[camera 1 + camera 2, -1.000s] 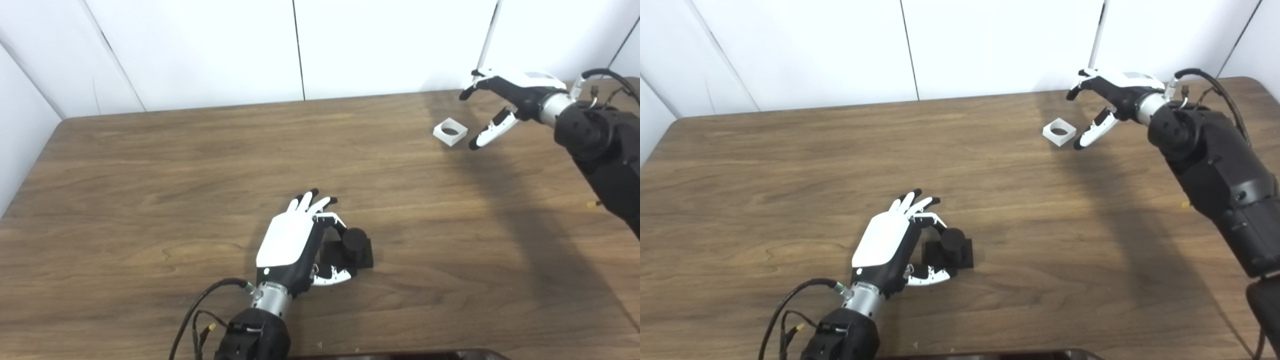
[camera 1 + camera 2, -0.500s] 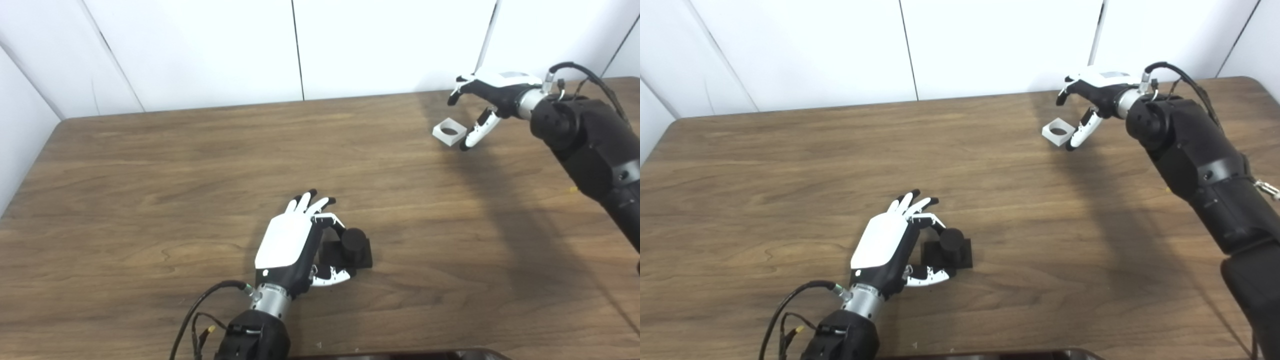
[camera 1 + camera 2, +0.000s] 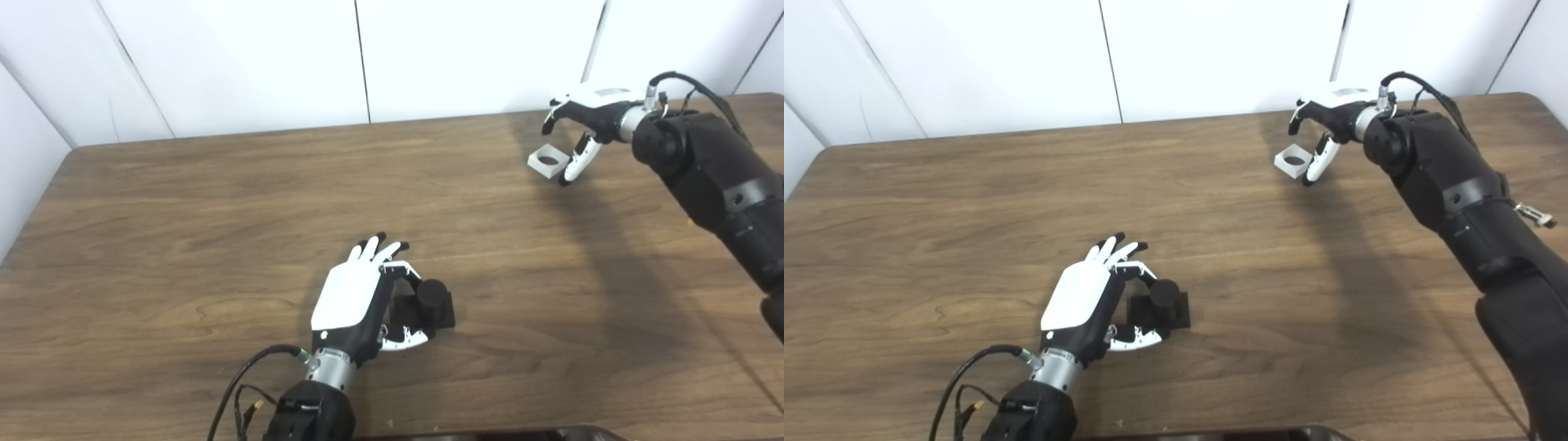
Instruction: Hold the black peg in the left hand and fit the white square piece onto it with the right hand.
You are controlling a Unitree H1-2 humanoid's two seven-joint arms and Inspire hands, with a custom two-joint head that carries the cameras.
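Observation:
The black peg [image 3: 430, 301], a round post on a square base, stands on the wooden table [image 3: 184, 202] near the front middle. My left hand [image 3: 358, 294] lies beside it on its left, fingers apart, with the thumb and one finger curved around the base; it is not closed on it. The white square piece [image 3: 547, 162] with a round hole lies flat at the far right. My right hand [image 3: 582, 116] hovers over and just right of it, open, with its thumb tip next to the piece's right edge.
White wall panels [image 3: 245, 55] stand behind the table's far edge. A dark object [image 3: 490, 435] shows at the bottom edge. Cables [image 3: 245, 386] trail from my left wrist.
My right hand has moved left toward the white square piece, from clearly right of it to right beside it. The left hand and black peg have stayed put.

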